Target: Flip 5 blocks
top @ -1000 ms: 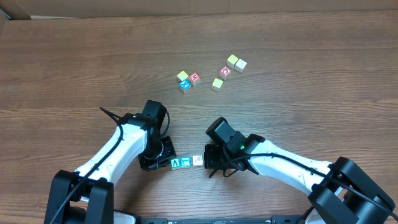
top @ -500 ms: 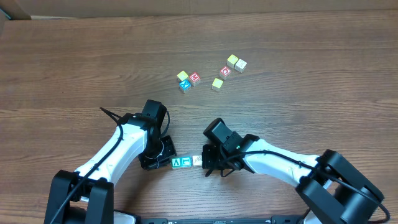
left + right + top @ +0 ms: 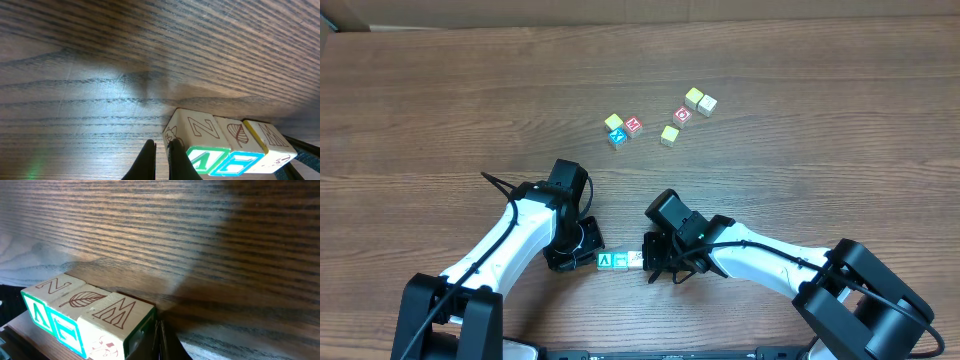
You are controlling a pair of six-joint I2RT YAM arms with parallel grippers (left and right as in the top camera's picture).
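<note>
We see the left gripper (image 3: pixel 161 150) and right gripper (image 3: pixel 159 336), both pressed together and holding nothing, bracketing three touching blocks (image 3: pixel 620 261) in a row on the table (image 3: pixel 440 90). Seven more blocks (image 3: pixel 669 134) lie scattered well beyond.

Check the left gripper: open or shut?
Shut. Left wrist view shows the left gripper with fingertips nearly together, nothing between them, beside the Z block.

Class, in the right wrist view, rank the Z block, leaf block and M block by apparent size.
1. M block, largest
2. leaf block
3. Z block, smallest
The M block sits nearest the camera, so their true sizes may well match.
</note>
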